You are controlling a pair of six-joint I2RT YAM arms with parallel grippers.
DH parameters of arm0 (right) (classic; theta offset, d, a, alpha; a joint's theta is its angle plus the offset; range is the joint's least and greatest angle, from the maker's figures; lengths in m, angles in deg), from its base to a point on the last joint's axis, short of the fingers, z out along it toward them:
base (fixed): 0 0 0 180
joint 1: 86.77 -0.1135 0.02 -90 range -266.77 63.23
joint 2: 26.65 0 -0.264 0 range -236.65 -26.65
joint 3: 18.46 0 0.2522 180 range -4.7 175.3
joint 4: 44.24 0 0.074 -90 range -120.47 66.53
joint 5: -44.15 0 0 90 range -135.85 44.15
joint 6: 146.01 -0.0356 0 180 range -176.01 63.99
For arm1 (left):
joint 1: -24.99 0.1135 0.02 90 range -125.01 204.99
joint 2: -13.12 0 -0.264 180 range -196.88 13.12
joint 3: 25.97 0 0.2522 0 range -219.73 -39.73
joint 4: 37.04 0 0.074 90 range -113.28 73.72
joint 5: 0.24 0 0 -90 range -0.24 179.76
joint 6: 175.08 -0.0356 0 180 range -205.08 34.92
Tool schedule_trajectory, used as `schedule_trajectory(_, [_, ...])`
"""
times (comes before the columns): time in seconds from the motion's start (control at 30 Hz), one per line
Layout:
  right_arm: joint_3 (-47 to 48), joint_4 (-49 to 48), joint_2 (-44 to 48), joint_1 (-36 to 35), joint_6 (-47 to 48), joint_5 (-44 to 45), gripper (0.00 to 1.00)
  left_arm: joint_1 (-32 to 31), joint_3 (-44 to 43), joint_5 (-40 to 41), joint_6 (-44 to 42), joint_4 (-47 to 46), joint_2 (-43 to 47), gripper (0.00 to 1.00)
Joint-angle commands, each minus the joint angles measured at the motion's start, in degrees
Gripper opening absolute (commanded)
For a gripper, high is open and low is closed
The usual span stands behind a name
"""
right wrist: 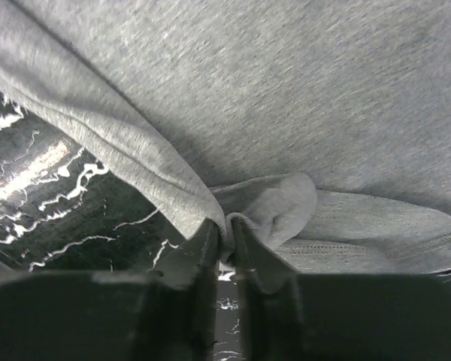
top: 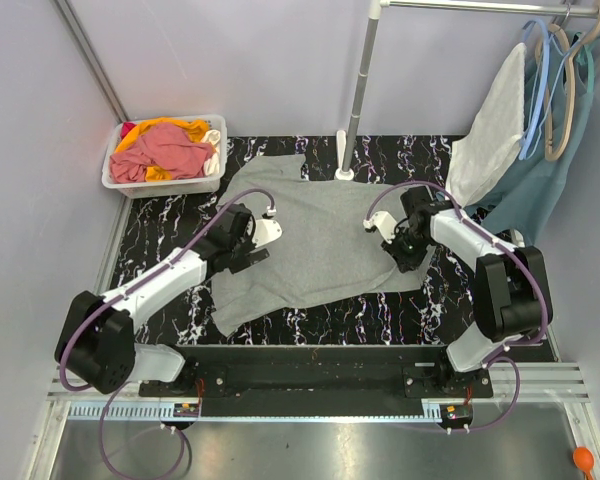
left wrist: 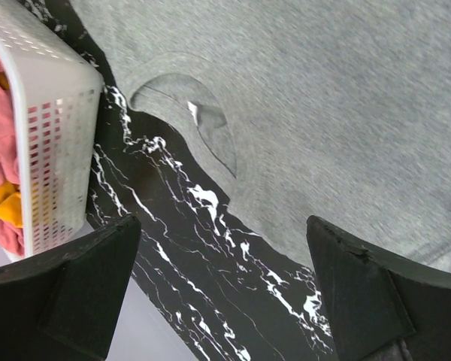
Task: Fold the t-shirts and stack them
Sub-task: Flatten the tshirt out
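A heather grey t-shirt lies spread out on the black marbled table. My right gripper is at the shirt's right edge; in the right wrist view the gripper is shut on a bunched fold of the grey t-shirt. My left gripper hovers at the shirt's left side. It stands open over bare table, beside the shirt's collar, holding nothing. A dusty pink-red t-shirt and an orange one lie heaped in a white basket.
The perforated white basket is close on the left gripper's left. A metal pole stands behind the shirt. An off-white cloth and a teal-blue garment hang at the back right, near the right arm.
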Motion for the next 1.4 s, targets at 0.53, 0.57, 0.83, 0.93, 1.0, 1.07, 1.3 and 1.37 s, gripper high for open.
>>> schedule_trajectory(0.53, [-6.2,7.8,15.6,0.0,-4.9,2.3,0.00,-16.6,9.9,-10.5,8.8,26.2,14.6,0.99])
schedule_trajectory(0.57, [-6.0,7.8,15.3,0.0,-5.3,2.1,0.00,-16.8,10.5,-10.5,8.8,26.1,14.7,0.99])
schedule_trajectory(0.83, [-5.0,7.5,13.5,0.0,-6.4,1.9,0.00,-16.8,12.5,-8.3,6.0,21.4,17.2,0.99])
schedule_trajectory(0.93, [-5.7,7.4,13.3,-0.1,-6.4,2.0,0.00,-16.8,9.8,-10.6,5.0,21.7,18.3,0.99])
schedule_trajectory(1.0, [-6.2,7.0,13.1,0.0,-6.3,2.3,0.00,-16.7,7.9,-12.7,3.1,21.6,18.3,0.99])
schedule_trajectory(1.07, [-6.5,6.6,12.9,0.0,-6.2,2.5,0.00,-16.7,6.6,-13.8,0.5,20.6,17.2,0.99])
schedule_trajectory(1.3, [-7.9,6.0,13.8,0.0,-6.4,2.0,0.00,-12.2,3.5,-23.4,-5.9,16.2,10.5,0.99])
schedule_trajectory(1.37, [-8.6,5.8,14.5,0.0,-6.2,2.2,0.00,-10.3,1.9,-24.6,-7.5,15.5,7.3,0.99])
